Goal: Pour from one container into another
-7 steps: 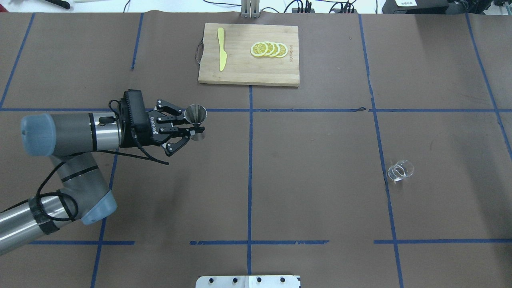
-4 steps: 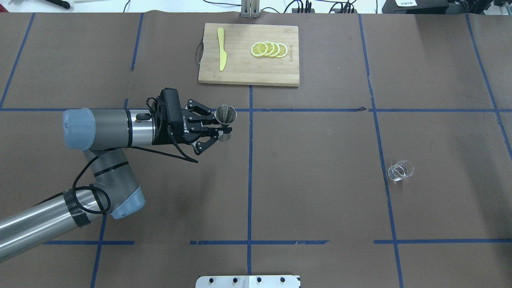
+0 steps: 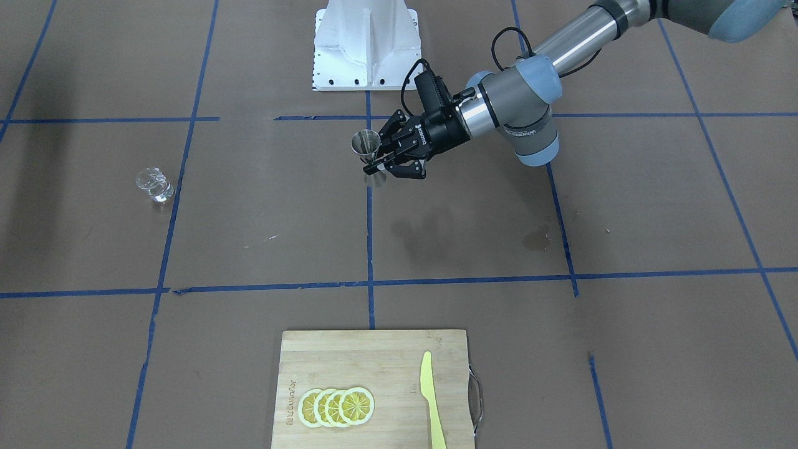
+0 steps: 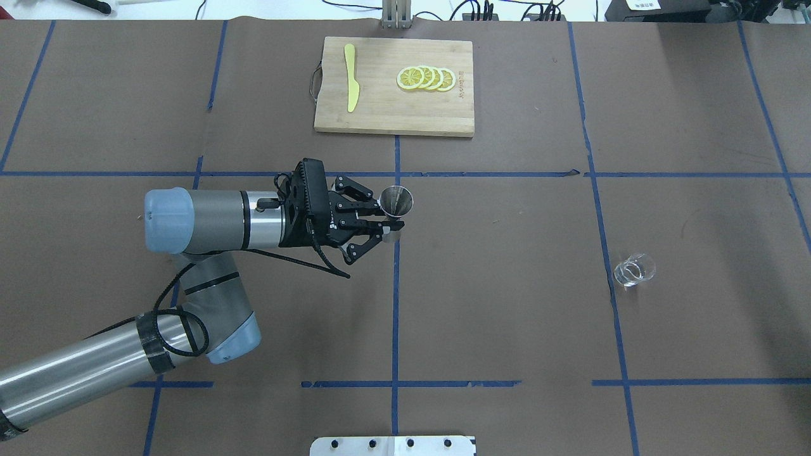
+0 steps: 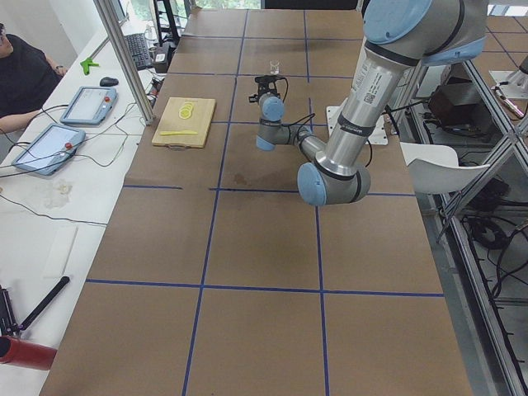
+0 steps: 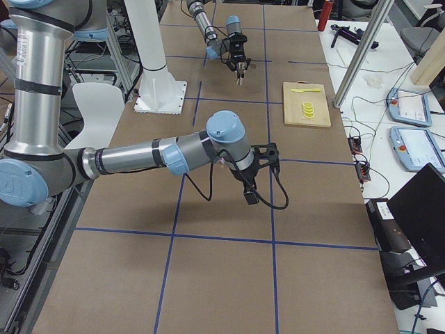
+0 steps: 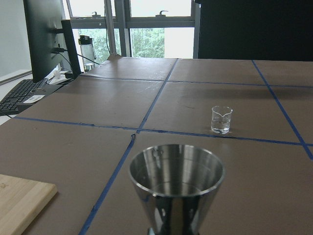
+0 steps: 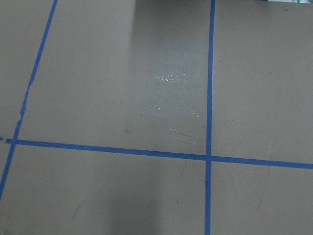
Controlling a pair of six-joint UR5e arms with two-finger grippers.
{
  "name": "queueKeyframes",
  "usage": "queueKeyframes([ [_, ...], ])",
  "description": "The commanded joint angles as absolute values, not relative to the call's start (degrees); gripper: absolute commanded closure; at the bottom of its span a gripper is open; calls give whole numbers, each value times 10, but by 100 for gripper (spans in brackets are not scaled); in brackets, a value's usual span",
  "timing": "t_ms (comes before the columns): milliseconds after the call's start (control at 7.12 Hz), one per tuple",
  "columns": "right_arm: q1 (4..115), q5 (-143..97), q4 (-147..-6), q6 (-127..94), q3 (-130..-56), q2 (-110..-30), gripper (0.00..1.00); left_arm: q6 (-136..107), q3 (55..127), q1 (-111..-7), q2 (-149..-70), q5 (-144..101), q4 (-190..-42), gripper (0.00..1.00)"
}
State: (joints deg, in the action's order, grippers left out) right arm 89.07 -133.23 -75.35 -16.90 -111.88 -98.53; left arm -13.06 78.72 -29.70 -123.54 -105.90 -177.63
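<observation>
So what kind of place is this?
Probably a robot lab: the left gripper holds a steel jigger, the table is gridded with blue tape, and a touchscreen tablet sits alongside.

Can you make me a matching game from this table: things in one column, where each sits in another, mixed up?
Things:
1 jigger
2 clear cup
3 yellow knife
4 lemon slices

Places:
A alone on the bare table
B cutting board, handle end
C in the left gripper
D cutting board, away from the handle

Pairs: 1-C, 2-A, 3-B, 4-D
</observation>
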Motion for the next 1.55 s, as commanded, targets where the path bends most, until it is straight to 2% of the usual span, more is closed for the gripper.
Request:
queueKeyframes([
  [0,813,-1302,-753,-324,-1184,-973,0,-131,786,-289,-1237,-1040,-1776,100],
  [422,640,-1134,-745,-543,-1280,-972,0,-130,787,-288,-1235,-1035,-1777,100],
  [703,529,-1005,-641,-594,-1279,-1010,0,-130,787,-288,-1233,-1035,-1777,100],
  [1405,227,-587,-588,-796,-1267,-1048,1,-130,787,-289,-1230,-1035,-1777,100],
])
